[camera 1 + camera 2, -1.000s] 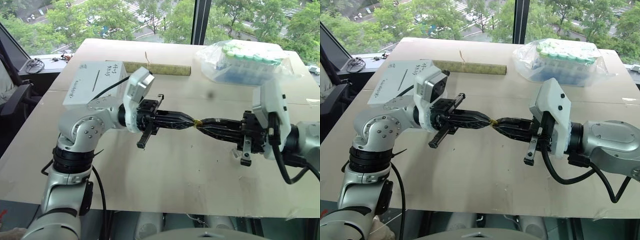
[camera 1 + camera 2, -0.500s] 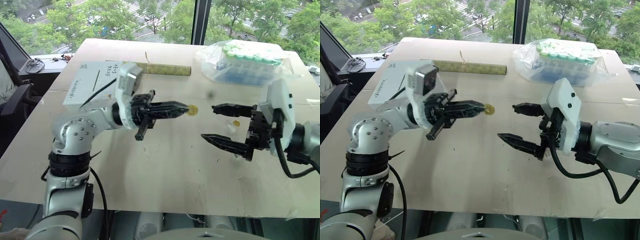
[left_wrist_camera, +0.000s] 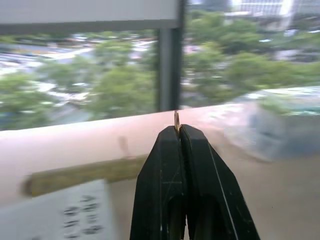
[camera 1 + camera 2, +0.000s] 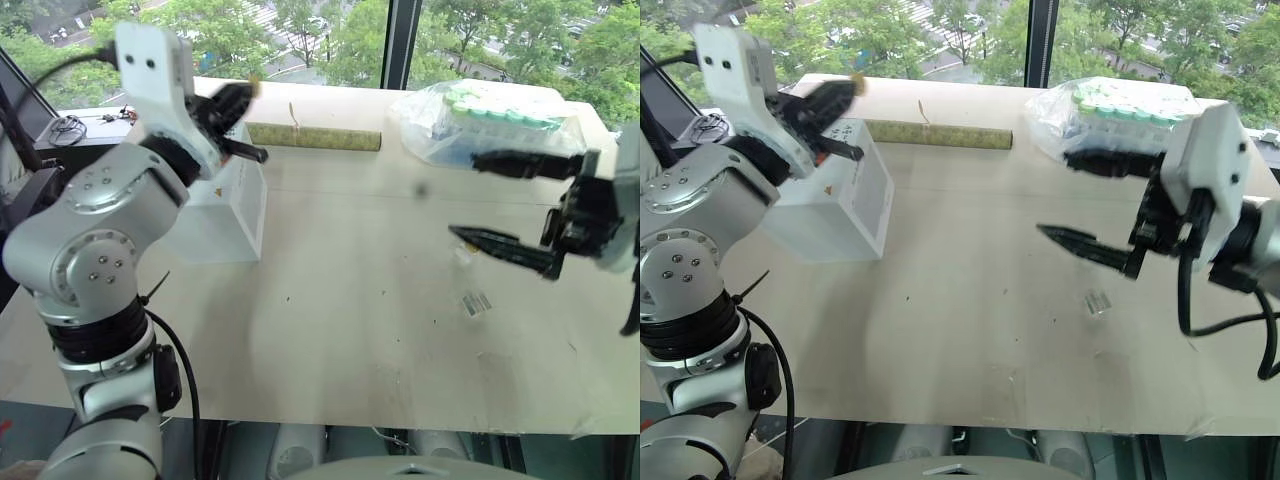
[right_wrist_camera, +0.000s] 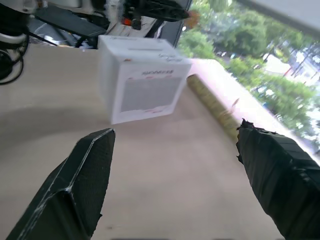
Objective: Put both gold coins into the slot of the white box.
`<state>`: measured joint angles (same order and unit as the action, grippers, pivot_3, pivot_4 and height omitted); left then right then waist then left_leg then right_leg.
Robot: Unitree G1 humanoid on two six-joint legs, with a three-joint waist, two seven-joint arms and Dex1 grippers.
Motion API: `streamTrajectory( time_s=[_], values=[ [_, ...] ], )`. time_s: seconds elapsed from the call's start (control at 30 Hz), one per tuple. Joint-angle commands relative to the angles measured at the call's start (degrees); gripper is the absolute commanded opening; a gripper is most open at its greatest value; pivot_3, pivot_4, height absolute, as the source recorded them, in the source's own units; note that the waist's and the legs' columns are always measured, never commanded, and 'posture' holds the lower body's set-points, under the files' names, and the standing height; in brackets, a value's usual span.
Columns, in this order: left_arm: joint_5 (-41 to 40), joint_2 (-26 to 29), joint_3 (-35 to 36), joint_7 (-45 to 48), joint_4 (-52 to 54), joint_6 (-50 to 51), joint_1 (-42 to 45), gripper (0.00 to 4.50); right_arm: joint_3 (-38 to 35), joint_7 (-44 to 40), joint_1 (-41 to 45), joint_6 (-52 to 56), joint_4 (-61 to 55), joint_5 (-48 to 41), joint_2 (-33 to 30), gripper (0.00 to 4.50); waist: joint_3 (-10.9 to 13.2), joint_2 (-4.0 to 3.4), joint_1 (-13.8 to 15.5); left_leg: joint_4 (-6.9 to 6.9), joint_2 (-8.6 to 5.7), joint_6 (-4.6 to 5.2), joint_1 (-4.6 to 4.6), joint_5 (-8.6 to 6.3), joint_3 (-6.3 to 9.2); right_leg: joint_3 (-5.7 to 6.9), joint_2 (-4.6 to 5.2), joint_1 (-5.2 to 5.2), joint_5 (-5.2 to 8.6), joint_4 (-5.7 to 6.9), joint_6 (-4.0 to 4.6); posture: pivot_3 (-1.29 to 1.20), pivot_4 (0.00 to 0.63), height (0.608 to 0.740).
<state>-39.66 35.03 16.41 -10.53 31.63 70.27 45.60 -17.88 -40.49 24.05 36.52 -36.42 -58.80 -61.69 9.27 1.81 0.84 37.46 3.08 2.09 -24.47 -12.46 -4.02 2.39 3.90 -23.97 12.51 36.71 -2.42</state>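
Left tool (image 3: pixel 177 131) pinched shut on gold coin (image 3: pixel 176 120), edge-on at the fingertips, held up over the white box (image 4: pixel 835 205) at the surface's (image 4: pixel 970 330) left side. Right tool (image 4: pixel 1060 195) spread wide and empty above the surface, well apart from the box. Beyond: yellow-green roll (image 4: pixel 938 134), bag of green-capped tubes (image 4: pixel 1125 115). Small clear piece (image 4: pixel 1097 302) lay below the right tool.

My left gripper (image 3: pixel 177 131) is raised with its fingers pinched together. My right gripper (image 4: pixel 1085 197) sits level, fingers spread wide.
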Motion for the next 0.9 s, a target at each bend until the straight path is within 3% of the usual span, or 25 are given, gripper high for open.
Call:
streamTrajectory(
  time_s=[0.03,0.1,0.23,0.9],
  values=[
    [5.0,-1.6,-1.5,-6.7,3.1,11.4,2.8,0.0,1.6,-3.6,3.9,-3.6,3.0,2.9,1.6,4.16,0.0,0.03,0.0,0.0,0.0,0.0,0.01,0.0,0.0,0.01,0.0,0.0,0.0,0.0,0.0,0.0,0.15,0.74],
    [7.7,-3.1,-1.3,-8.0,3.0,17.4,5.0,0.0,2.7,-5.6,5.6,-4.3,4.3,3.8,2.7,4.16,0.0,0.08,0.0,0.0,-0.01,-0.01,-0.02,0.01,0.01,0.02,-0.01,-0.01,0.0,0.01,0.0,0.0,0.15,0.74],
    [12.5,-1.1,-0.9,-6.9,0.4,21.6,5.5,0.0,4.3,-6.9,8.8,-4.0,6.4,4.1,5.2,4.16,0.2,0.24,-0.2,-0.01,0.01,-0.03,-0.05,0.02,0.01,0.02,-0.01,-0.05,-0.01,0.03,0.0,0.0,0.15,0.74],
    [16.2,0.7,0.9,3.1,-5.3,22.2,2.5,0.0,4.4,-8.7,9.1,-2.7,5.6,5.2,8.5,4.16,0.2,0.26,0.1,0.0,0.0,-0.04,-0.05,0.02,0.0,0.06,0.08,-0.06,-0.02,0.08,0.02,0.0,0.15,0.74]
  ],
)
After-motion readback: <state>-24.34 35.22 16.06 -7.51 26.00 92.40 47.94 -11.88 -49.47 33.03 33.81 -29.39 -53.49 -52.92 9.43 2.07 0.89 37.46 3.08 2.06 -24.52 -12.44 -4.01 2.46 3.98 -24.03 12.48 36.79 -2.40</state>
